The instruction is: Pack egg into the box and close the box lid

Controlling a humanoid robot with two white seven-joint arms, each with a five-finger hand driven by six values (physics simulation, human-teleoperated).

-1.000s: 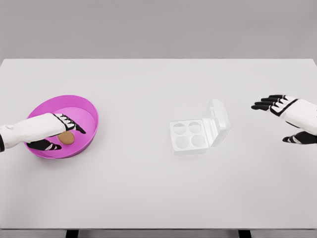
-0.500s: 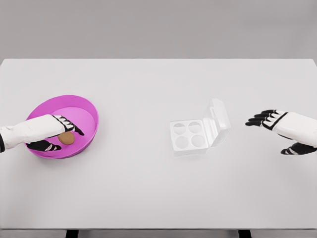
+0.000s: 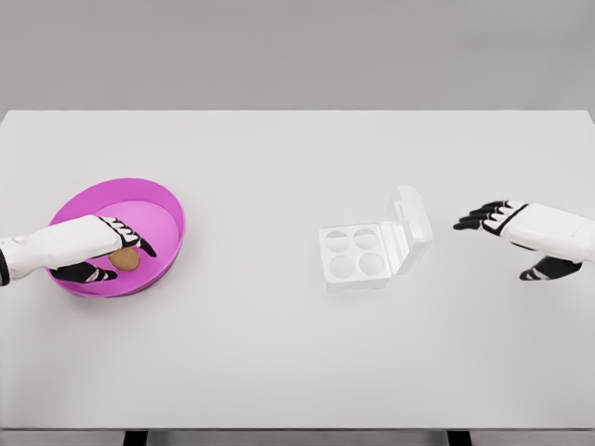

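Left hand [image 3: 110,253] cups around our egg [image 3: 124,259] in the bowl [image 3: 165,209], unlifted; the box [image 3: 355,255] sits empty, lid [image 3: 410,223] open.

Simulated test bench: plain white table [image 3: 279,353], featureless grey backdrop, flat rendered look.

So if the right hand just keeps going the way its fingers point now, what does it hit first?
Probably the raised lid of the open egg box. The right hand has open fingers pointing left toward it, with bare table between. Its height above the table is unclear, so it might pass over.
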